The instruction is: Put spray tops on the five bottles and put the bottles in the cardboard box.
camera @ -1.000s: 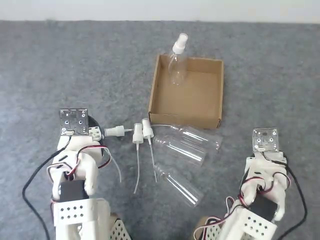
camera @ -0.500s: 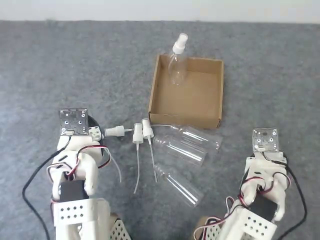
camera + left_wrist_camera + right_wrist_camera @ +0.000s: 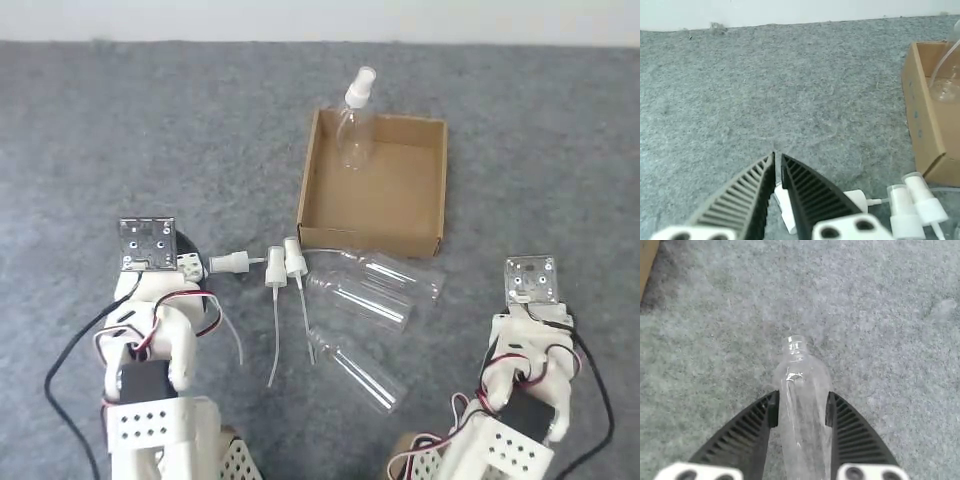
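Comparing this moment with the second before it, we find that nothing has moved: both arms sit as they did, and no bottle or top has shifted.

Our right hand [image 3: 800, 400] is clamped on an open-necked bottle [image 3: 802, 385], held low over the grey tabletop [image 3: 150, 130], on the near side of the cardboard box [image 3: 370, 238].

Our left hand [image 3: 777, 157] has its fingers almost together. A white spray top [image 3: 232, 263] shows in the slit between them, but it lies on the table beyond the empty fingers. It sits near the box's front corner.

Two loose spray tops [image 3: 285, 262] lie just beside that corner. Three uncapped bottles [image 3: 365, 298] lie against and near the box's front wall. One capped bottle [image 3: 355, 125] stands inside the box at its far corner.

We read the stillness as a pause with nothing in one hand and a bottle in the other. One bottle of five is finished. The next step is joining a top to the held bottle, which calls for lining the dip tube up with the narrow neck.
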